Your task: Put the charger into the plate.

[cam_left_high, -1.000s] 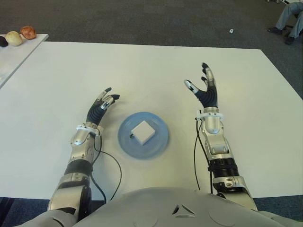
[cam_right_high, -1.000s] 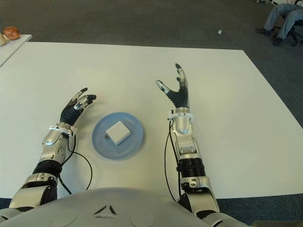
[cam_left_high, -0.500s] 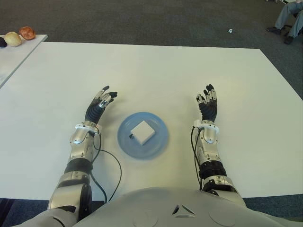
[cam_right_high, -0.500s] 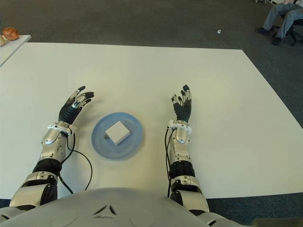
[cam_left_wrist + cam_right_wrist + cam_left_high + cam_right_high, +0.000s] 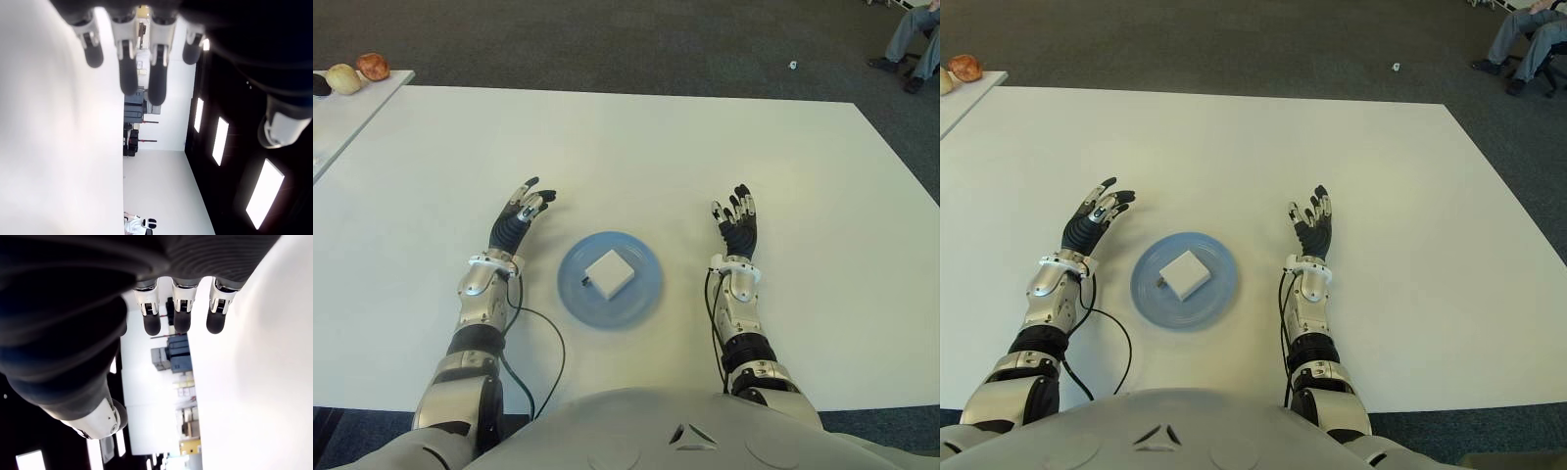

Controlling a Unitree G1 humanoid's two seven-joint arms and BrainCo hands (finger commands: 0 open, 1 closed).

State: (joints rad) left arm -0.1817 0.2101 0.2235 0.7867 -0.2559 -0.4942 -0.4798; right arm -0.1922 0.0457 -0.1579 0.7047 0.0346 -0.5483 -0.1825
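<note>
Charger (image 5: 609, 271) in plate (image 5: 641, 304), btwn both empty hands, untouched.

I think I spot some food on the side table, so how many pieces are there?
3, on the side table's far corner, far left of the main table: a reddish-brown piece, a pale one, and a dark one cut by the frame edge. More may be out of view.

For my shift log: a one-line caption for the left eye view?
White charger lies in the blue plate, open left hand and right hand flanking it.
</note>
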